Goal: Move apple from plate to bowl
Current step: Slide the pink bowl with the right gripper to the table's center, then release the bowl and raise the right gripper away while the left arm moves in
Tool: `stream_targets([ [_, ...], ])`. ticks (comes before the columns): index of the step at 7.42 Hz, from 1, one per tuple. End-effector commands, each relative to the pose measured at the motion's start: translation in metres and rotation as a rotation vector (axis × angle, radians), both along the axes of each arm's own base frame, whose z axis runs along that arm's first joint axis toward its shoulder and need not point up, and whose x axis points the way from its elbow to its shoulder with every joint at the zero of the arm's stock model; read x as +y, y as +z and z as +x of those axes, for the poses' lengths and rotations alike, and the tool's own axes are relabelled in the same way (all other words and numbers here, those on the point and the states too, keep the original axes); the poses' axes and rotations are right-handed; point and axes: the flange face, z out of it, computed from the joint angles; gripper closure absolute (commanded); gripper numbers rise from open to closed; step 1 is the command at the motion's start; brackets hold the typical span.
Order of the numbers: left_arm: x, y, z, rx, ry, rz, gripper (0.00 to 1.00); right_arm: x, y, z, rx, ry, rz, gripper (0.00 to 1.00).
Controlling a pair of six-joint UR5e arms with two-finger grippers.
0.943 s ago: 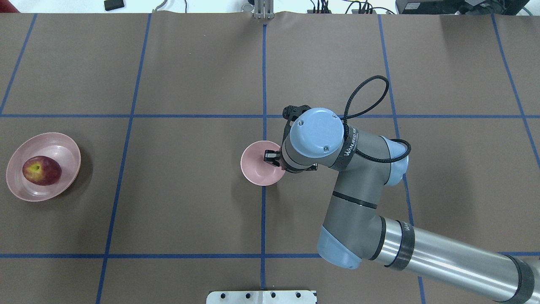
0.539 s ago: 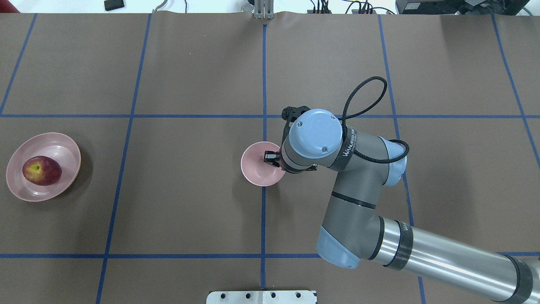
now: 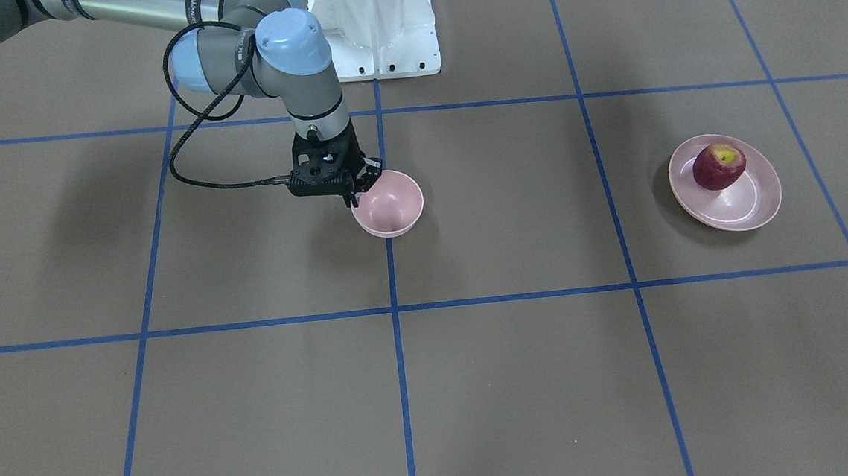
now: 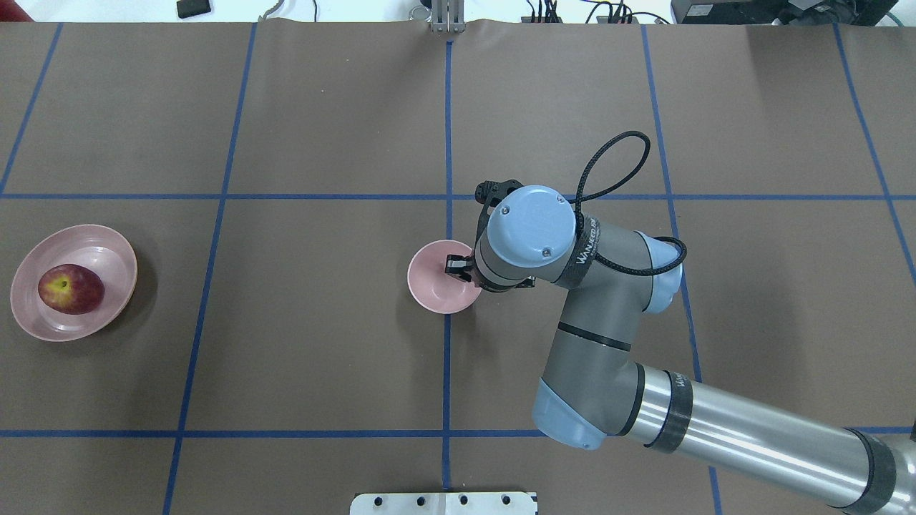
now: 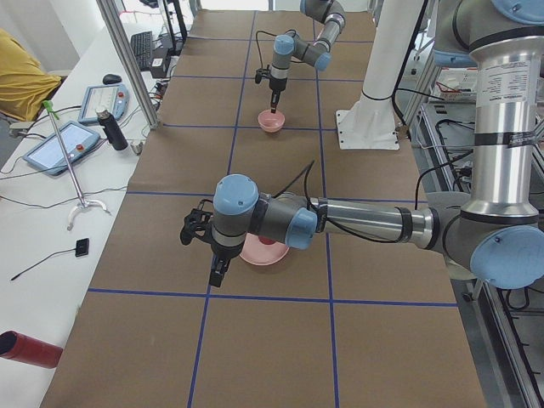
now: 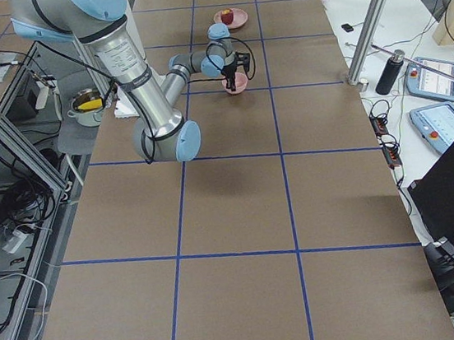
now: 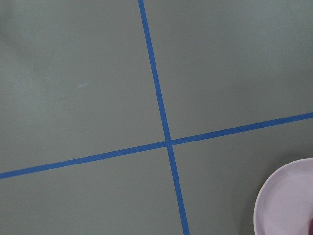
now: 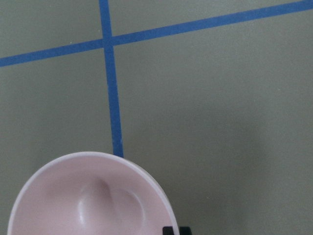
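The dark red apple (image 4: 70,289) lies on the wide pink plate (image 4: 107,247) at the table's far left; it also shows in the front view (image 3: 719,166). The small pink bowl (image 4: 433,286) stands near the table's middle. My right gripper (image 4: 461,268) points down at the bowl's right rim, shut on it with one finger inside; the front view shows the gripper (image 3: 359,190) on the bowl (image 3: 392,209). My left gripper (image 5: 218,272) shows only in the exterior left view, beside the plate (image 5: 255,255); I cannot tell if it is open.
Blue tape lines grid the brown table. The white robot base plate (image 4: 444,503) sits at the near edge. A black cable loop (image 4: 615,164) stands off the right wrist. The left wrist view shows the plate's rim (image 7: 288,196).
My right arm has shifted slightly to the left, and the bowl has edged left with it. The apple and plate have not moved.
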Motion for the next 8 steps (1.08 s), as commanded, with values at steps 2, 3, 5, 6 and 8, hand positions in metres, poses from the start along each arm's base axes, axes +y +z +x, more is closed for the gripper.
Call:
stream_targets([
  [2, 0.0, 0.001, 0.0, 0.001, -0.001, -0.004, 0.01, -0.016, -0.025, 0.032, -0.045, 0.026, 0.005, 0.0],
  [3, -0.001, -0.001, 0.0, 0.0, 0.0, 0.003, 0.01, -0.029, -0.037, 0.069, -0.033, 0.007, 0.007, 0.0],
  [5, 0.0, -0.013, 0.007, 0.088, 0.026, 0.014, 0.01, -0.077, -0.03, 0.163, 0.054, -0.036, 0.108, 0.0],
  [6, -0.006, -0.025, 0.014, 0.133, 0.047, 0.025, 0.01, -0.112, 0.004, 0.223, 0.06, -0.088, 0.12, 0.0],
  [8, -0.028, -0.057, 0.042, 0.129, 0.095, 0.092, 0.01, -0.151, 0.081, 0.338, 0.092, -0.191, 0.189, 0.0],
])
